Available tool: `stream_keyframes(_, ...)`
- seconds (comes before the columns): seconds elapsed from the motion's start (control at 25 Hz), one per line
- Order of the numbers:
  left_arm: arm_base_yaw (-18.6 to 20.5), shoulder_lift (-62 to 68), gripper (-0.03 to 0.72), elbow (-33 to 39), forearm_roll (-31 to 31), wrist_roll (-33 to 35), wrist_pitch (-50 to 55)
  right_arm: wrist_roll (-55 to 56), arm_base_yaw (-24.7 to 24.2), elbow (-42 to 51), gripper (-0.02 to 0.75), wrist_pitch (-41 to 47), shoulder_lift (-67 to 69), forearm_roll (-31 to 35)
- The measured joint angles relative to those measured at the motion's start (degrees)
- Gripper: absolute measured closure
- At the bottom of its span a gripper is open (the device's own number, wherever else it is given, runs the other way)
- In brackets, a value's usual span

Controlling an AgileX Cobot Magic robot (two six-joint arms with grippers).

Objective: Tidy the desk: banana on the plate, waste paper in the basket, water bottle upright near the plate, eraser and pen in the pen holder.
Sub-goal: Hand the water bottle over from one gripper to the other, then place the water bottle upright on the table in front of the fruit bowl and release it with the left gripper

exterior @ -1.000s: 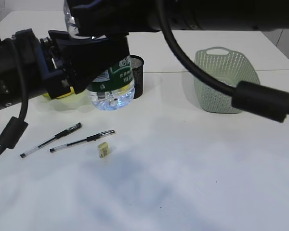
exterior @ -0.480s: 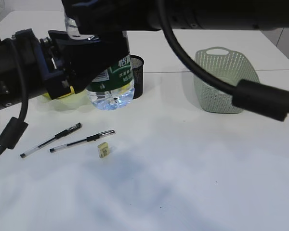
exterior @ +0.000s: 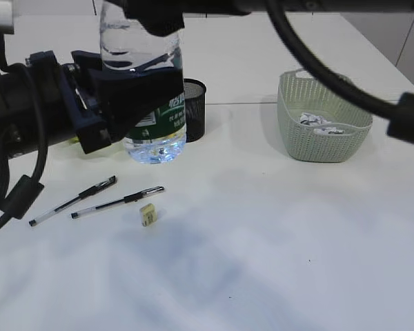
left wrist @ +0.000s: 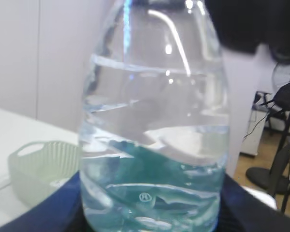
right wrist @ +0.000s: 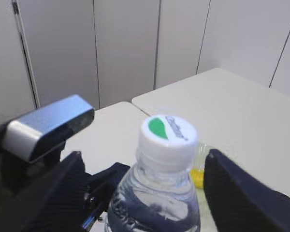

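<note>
At the back left of the bench (exterior: 276, 227), the water bottle (exterior: 148, 89) stands upright in the left pincer's (exterior: 117, 103) grip.

Left pincer is closed around the bottle's middle, base on or just above the bench, beside the pen holder (exterior: 195, 107). Right pincer (right wrist: 140, 193) is spread, a finger (right wrist: 237, 193) on each side of the neck below the cap (right wrist: 167, 135), not touching as far as I can tell. Two pens (exterior: 117, 202) and the eraser (exterior: 148, 214) lie on the bench in front, not yet put away; paper is already in the basket (exterior: 322, 121). A yellow patch behind the bottle may be the banana; the plate is hidden. Risks, as I judge them: releasing before the base sits flat could topple the bottle toward the pen holder; the right pincer could clip the cap when lifting away.
</note>
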Motion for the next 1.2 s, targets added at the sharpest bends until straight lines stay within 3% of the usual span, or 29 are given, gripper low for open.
stream_keyframes(0.12, 0.0, 0.2, 0.313, 0.0, -0.1, 0.0, 1.2, -0.2, 0.1, -0.1, 0.139, -0.1, -0.4, 0.0)
stream_keyframes(0.48, 0.0, 0.2, 0.314, 0.1, -0.1, 0.0, 1.2, -0.3, -1.8, -0.1, 0.127, 1.7, -1.5, 0.0)
stream_keyframes(0.68, 0.0, 0.2, 0.314, 0.1, -2.2, 0.1, 1.2, -0.2, -9.2, -0.1, 0.127, 5.3, -5.7, 0.2)
stream_keyframes(0.92, 0.0, 0.2, 0.314, 0.1, -3.8, 3.0, 2.4, 3.3, -21.3, -0.1, 0.136, 21.4, -9.0, 0.4)
stream_keyframes(1.2, 0.3, 0.2, 0.314, 0.1, -3.9, 4.1, 6.4, 10.6, -26.5, -0.1, 0.141, 28.7, -9.1, -4.5)
